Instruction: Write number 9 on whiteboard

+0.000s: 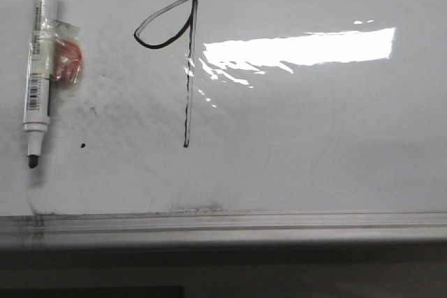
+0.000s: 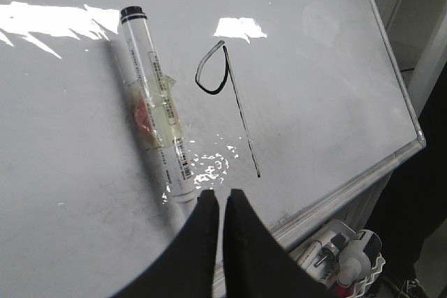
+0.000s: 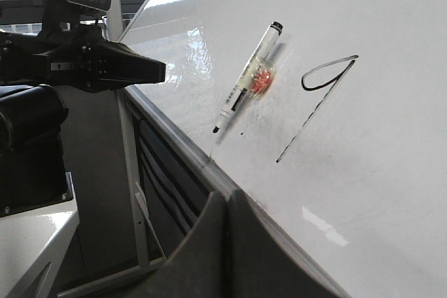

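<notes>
Thin black hand-drawn number 9 [image 1: 183, 68] on the glossy white whiteboard [image 1: 335, 144].
Both hands clear of it: left hand [image 2: 220, 204] and right hand [image 3: 228, 204] pressed closed, empty.

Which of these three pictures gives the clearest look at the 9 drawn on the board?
The front view: it faces the number 9 squarely, upright, loop and full stem visible, though glare touches the stem. The left wrist view shows it smaller and slanted. The right wrist view sees it steeply tilted and foreshortened.
</notes>
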Robot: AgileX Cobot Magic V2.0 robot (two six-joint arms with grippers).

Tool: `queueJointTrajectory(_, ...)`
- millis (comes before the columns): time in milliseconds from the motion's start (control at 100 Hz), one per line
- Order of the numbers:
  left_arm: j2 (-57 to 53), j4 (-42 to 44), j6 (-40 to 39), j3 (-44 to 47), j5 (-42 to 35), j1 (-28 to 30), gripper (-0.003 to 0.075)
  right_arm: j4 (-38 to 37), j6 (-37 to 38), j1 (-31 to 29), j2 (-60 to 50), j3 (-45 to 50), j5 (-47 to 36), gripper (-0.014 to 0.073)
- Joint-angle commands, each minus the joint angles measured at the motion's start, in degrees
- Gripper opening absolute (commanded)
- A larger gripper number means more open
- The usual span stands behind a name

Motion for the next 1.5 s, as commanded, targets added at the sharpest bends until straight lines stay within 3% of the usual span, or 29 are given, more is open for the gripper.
queueJointTrajectory(0, 0.36, 2.74, -0.28, -1.27, -3.38, 0.63, -0.002, -0.64, -0.38, 0.04, 0.59, -1.47, -4.66, -0.0063)
queueJointTrajectory(140, 0.27, 14.61, -0.28, -0.62, -3.49, 6.95, -0.002, -0.64, -0.38, 0.04, 0.59, -1.47, -4.66, -0.0063)
queueJointTrajectory(310, -1.37, 17.06, -1.19, 1.6, -3.02, 23.15, -0.002, -0.64, -0.38, 0.04, 0.59, -1.47, -4.66, -0.0064)
queueJointTrajectory(440, -6.69, 24.59, -6.42, 3.67, -2.48, 35.06, -0.002, -0.64, -0.38, 0.04, 0.59, -1.47, -4.66, -0.0063)
queueJointTrajectory(650, -11.1, 27.3, -13.55, 4.38, 3.6, 46.8, -0.002, -0.64, -0.38, 0.04, 0.59, -1.47, -4.66, -0.0064)
queueJointTrajectory(980, -12.76, 27.68, -18.9, 4.43, 21.1, 52.9, -0.002, -0.64, -0.38, 0.04, 0.59, -1.43, -4.66, -0.0063)
queueJointTrajectory(1490, -12.66, 27.68, -18.9, 4.43, 21.0, 52.9, -0.002, -0.64, -0.38, 0.04, 0.59, -1.43, -4.66, -0.0064)
